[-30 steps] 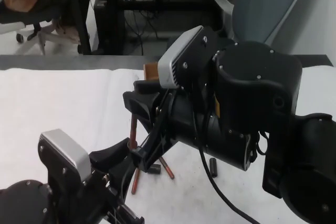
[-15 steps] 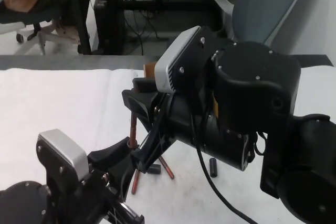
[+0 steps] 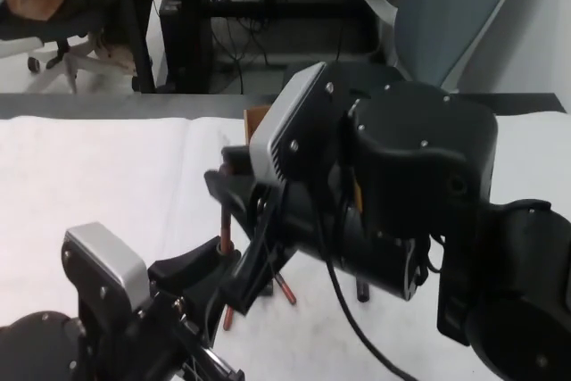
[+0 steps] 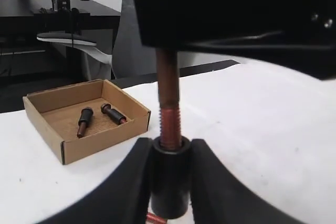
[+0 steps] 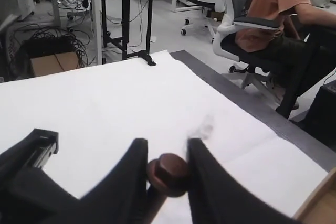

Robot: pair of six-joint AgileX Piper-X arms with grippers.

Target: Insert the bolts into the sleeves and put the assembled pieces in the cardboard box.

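My left gripper point(image 4: 169, 149) is shut on a black sleeve point(image 4: 169, 182), held upright above the white cloth. A copper bolt point(image 4: 169, 98) stands in the sleeve's mouth, its threaded end just inside. My right gripper point(image 5: 166, 156) is shut on the bolt's round head point(image 5: 168, 174) from above. In the high view the bolt point(image 3: 227, 225) runs down between the right gripper point(image 3: 234, 180) and the left gripper point(image 3: 223, 263). The open cardboard box point(image 4: 58, 135) lies on the cloth beyond, with two assembled pieces point(image 4: 84, 120) inside.
A loose copper bolt point(image 3: 285, 290) and a black sleeve point(image 3: 361, 290) lie on the white cloth point(image 3: 107, 185) under the arms. A corner of the box point(image 3: 255, 118) peeks out behind the right arm. Office chairs and desks stand beyond the bench.
The right arm has shifted slightly left and lower, carrying the bolt down at the sleeve. The left arm has hardly moved.
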